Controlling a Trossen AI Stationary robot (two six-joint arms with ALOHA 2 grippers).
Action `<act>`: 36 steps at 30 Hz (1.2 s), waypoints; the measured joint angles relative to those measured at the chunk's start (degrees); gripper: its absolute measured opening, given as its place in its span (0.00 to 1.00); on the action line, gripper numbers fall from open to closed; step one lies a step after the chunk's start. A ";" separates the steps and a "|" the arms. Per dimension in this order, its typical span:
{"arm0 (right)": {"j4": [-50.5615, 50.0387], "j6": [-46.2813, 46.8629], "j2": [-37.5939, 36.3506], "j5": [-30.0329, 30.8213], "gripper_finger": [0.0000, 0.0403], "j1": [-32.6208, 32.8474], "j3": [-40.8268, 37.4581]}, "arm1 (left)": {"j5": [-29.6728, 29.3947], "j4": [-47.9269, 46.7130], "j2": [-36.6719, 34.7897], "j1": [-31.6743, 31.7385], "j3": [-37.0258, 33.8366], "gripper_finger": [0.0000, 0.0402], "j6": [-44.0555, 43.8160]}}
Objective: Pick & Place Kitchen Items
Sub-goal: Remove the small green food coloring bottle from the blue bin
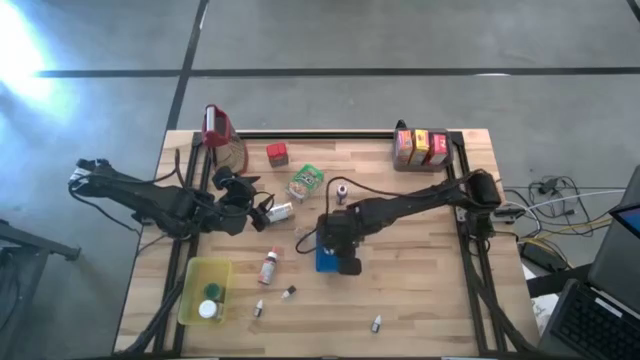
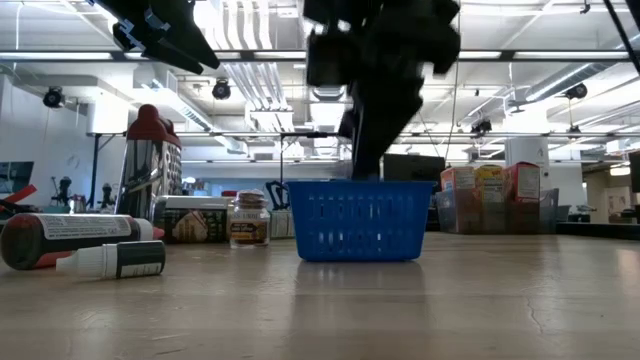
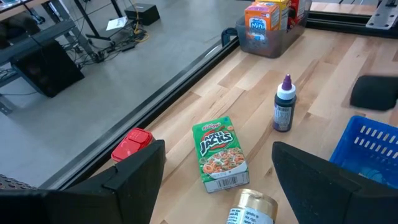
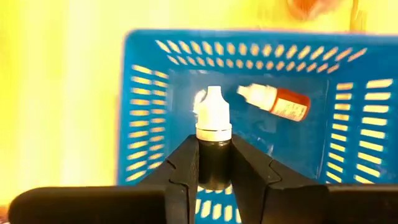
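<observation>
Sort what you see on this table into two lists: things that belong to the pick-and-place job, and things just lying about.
Job in hand:
- right gripper, shut on the small dark bottle over the blue basket
- red bottle already in the basket
- Apple Jacks box
- purple-capped bottle
- red carton

Lying about:
- red-topped grater
- yellow tray

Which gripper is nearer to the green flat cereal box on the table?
Left. The left gripper hangs above the table, facing the green flat cereal box; the right gripper hangs farther off, over the blue perforated basket.
</observation>
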 joint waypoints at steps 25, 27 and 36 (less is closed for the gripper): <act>104.35 3.13 -13.09 19.59 0.15 22.48 -51.56 | 0.00 0.00 0.00 -0.01 0.01 0.75 0.00; 110.56 3.14 -8.25 19.54 0.15 22.42 -52.14 | 0.00 0.02 0.00 0.00 0.02 0.75 0.00; 119.84 4.91 10.56 16.15 0.16 22.02 -46.15 | 0.00 0.00 0.00 0.00 0.01 0.75 0.00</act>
